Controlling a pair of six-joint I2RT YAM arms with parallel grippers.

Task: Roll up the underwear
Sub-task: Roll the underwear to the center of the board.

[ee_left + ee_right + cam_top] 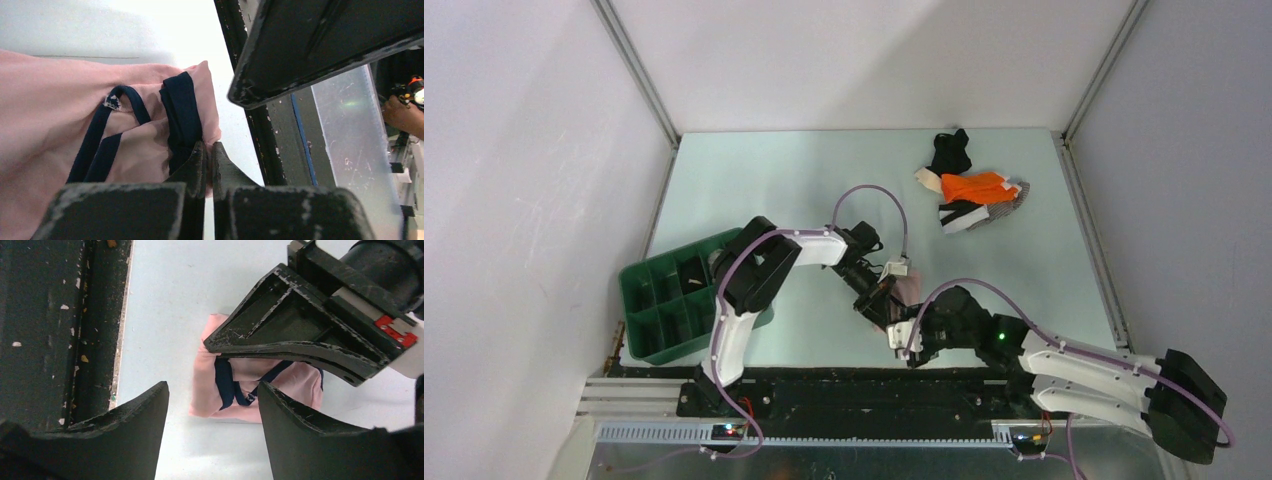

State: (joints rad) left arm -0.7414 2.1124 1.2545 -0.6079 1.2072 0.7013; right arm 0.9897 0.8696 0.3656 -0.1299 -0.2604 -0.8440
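Observation:
A pale pink underwear with a dark navy band lies folded on the table near the front edge. It also shows in the top view and the right wrist view. My left gripper is shut on the pink garment's near corner; it shows from above and in the right wrist view. My right gripper is open and empty, just short of the garment, close beside the left gripper. A pile of orange, black and white underwear lies at the back right.
A green plastic tray with dividers stands at the front left. The black front rail of the table runs close in front of the right gripper. The two grippers are nearly touching each other.

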